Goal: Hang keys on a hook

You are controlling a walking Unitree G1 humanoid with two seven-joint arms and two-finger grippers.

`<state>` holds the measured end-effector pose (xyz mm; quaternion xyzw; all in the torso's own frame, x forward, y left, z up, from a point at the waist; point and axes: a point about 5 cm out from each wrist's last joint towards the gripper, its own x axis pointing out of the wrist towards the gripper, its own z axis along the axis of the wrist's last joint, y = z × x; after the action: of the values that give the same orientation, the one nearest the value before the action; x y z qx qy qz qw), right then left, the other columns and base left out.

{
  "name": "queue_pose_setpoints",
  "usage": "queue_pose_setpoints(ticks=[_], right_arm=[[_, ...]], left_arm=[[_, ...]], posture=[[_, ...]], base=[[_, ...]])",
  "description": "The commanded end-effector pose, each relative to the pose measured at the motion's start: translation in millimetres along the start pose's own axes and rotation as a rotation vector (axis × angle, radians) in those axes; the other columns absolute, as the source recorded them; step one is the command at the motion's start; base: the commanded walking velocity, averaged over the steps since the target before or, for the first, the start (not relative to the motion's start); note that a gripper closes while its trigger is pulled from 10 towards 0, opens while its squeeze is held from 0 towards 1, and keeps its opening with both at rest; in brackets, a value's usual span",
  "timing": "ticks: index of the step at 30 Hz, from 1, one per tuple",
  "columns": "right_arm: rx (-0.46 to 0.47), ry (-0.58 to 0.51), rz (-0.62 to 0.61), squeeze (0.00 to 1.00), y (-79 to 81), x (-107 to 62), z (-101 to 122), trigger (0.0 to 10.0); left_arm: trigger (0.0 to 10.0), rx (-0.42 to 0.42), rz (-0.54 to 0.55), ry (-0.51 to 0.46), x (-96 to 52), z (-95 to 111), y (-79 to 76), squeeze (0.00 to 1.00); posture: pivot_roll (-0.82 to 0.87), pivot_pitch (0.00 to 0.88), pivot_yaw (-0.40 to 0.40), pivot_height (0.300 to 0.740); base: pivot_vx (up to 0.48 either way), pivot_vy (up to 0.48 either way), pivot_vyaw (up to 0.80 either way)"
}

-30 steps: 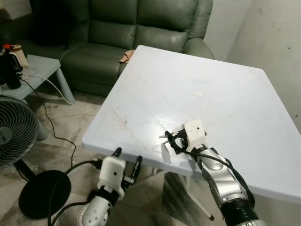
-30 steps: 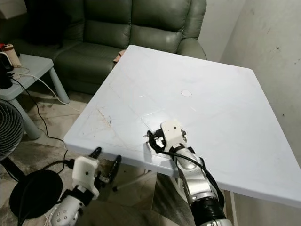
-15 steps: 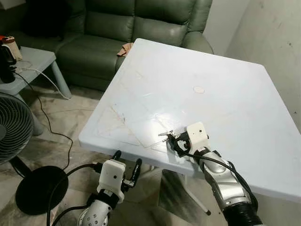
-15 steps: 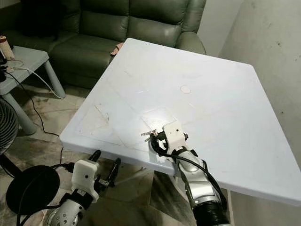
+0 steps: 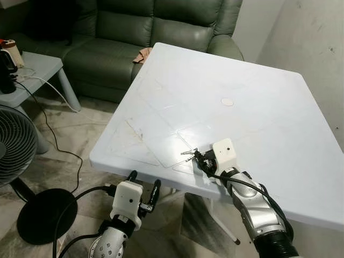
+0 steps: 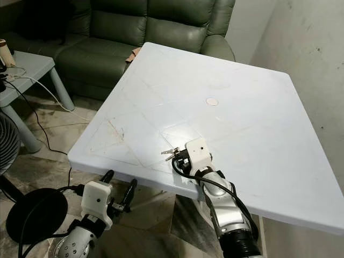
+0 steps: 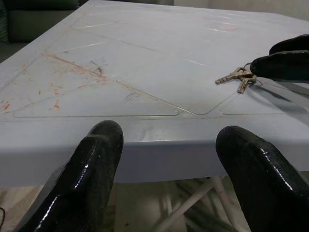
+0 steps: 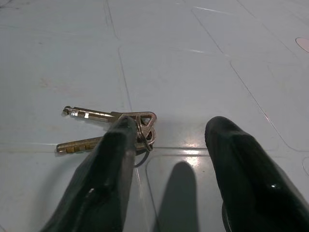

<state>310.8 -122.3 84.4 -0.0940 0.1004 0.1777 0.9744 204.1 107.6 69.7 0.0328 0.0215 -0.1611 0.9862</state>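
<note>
Keys (image 8: 116,128): two metal keys on one ring, lying flat on the white table (image 5: 258,86), near its front edge. The blades fan out toward the table's 9 o'clock side; the ring end lies toward the right gripper.

Right gripper (image 5: 200,160): resting low over the tabletop at the keys. Its two black fingers (image 8: 113,164) stand apart, unclosed. One finger's tip overlaps the ring end of the keys in the right wrist view; whether it touches them cannot be told. The other finger sits clear of the keys on bare table. Nothing is gripped.

Left gripper (image 5: 144,185): below and in front of the table's front edge, at about 7 o'clock from the keys, well apart from them. Fingers (image 7: 91,169) spread wide, holding nothing. Its wrist view looks across the tabletop, with the keys and the right gripper's fingertips beyond.

Table: white plastic, square, with faint moulded lines, reddish-brown scuffs near the front left corner, and a small round cap (image 5: 228,101) at 1 o'clock from the keys.

Surroundings: green sofa (image 5: 145,27) at 11 o'clock beyond the table; a pale side table (image 5: 40,67) at 10 o'clock with a white cable (image 5: 64,99) trailing off it; a standing fan (image 5: 16,153) with a round black base (image 5: 45,215) at 9 o'clock; a plain wall (image 5: 312,37) at 2 o'clock; tiled floor (image 5: 80,145).
</note>
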Motion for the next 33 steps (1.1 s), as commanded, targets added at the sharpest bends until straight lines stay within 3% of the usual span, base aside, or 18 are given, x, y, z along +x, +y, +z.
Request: queue_pose_setpoints(ticks=[1, 3, 5, 7, 8, 9, 23, 24, 26, 27, 28, 29, 33], right_arm=[[0.0, -0.024, -0.009, 0.0, -3.8, 0.1, 8.2, 0.0], [0.005, -0.023, 0.0, 0.0, -3.1, 0.0, 8.3, 0.0], [0.006, -0.027, 0.009, 0.0, -2.2, -0.2, 8.8, 6.5], [0.006, -0.027, 0.011, 0.0, -2.1, -0.2, 8.8, 6.7], [0.008, -0.027, 0.012, 0.0, -1.9, -0.1, 8.9, 9.5], [0.006, -0.024, 0.015, 0.0, -1.6, 0.0, 8.8, 10.0], [-0.001, -0.022, 0.039, 0.0, 0.9, 0.0, 8.6, 10.0], [-0.001, -0.02, 0.036, 0.0, 1.0, 0.5, 8.5, 7.9], [-0.004, -0.017, 0.031, 0.0, 1.0, 1.1, 8.5, 6.5], [-0.006, -0.014, 0.028, 0.0, 0.8, 1.5, 8.4, 4.8], [-0.013, -0.013, 0.024, 0.0, 0.5, 1.7, 8.3, 0.8], [-0.016, -0.011, 0.022, 0.0, 0.5, 1.8, 8.0, 0.0], [-0.022, -0.008, 0.015, 0.0, 0.3, 2.0, 7.1, 0.0]], left_arm=[[10.0, 0.005, 0.002, -0.012, 0.6, 4.3, -0.6, 0.0], [10.0, 0.005, 0.004, -0.011, 0.1, 4.4, -0.7, 0.0], [10.0, 0.005, 0.006, -0.01, -0.5, 4.3, -0.7, 0.0], [10.0, 0.005, 0.007, -0.009, -0.7, 4.2, -0.7, 0.0], [10.0, 0.006, 0.008, -0.009, -0.8, 4.3, -0.5, 0.0], [10.0, 0.006, 0.008, -0.009, -0.9, 4.3, -0.4, 0.0], [10.0, 0.008, 0.014, -0.01, -1.1, 5.1, 0.0, 0.0], [10.0, 0.008, 0.014, -0.01, -1.1, 5.0, 0.2, 0.0], [10.0, 0.009, 0.015, -0.009, -1.0, 5.0, 0.5, 0.0], [10.0, 0.009, 0.015, -0.009, -0.9, 5.1, 0.5, 0.0], [10.0, 0.009, 0.016, -0.01, -0.8, 5.3, 0.5, 0.0], [10.0, 0.01, 0.017, -0.01, -0.8, 5.2, 0.5, 0.0], [10.0, 0.01, 0.017, -0.011, -0.8, 5.3, 0.5, 0.0]], posture=[[-0.04, 0.082, -0.119, 0.74], [-0.03, 0.086, -0.12, 0.74], [-0.03, 0.087, -0.12, 0.74], [-0.03, 0.087, -0.12, 0.74], [-0.03, 0.088, -0.121, 0.74], [-0.03, 0.088, -0.12, 0.74], [-0.03, 0.088, -0.121, 0.74], [-0.02, 0.088, -0.121, 0.74], [-0.02, 0.088, -0.121, 0.74], [-0.02, 0.089, -0.122, 0.74], [-0.02, 0.088, -0.122, 0.74], [-0.02, 0.088, -0.122, 0.74], [-0.02, 0.088, -0.122, 0.74]], base=[[0.0, 0.0, 0.0], [0.0, 0.0, 0.0], [0.0, 0.0, 0.0], [0.0, 0.0, 0.0], [0.0, 0.0, 0.0], [0.0, 0.0, 0.0], [0.0, 0.0, 0.0], [0.0, 0.0, 0.0], [0.0, 0.0, 0.0], [0.0, 0.0, 0.0], [0.0, 0.0, 0.0], [0.0, 0.0, 0.0], [0.0, 0.0, 0.0]])
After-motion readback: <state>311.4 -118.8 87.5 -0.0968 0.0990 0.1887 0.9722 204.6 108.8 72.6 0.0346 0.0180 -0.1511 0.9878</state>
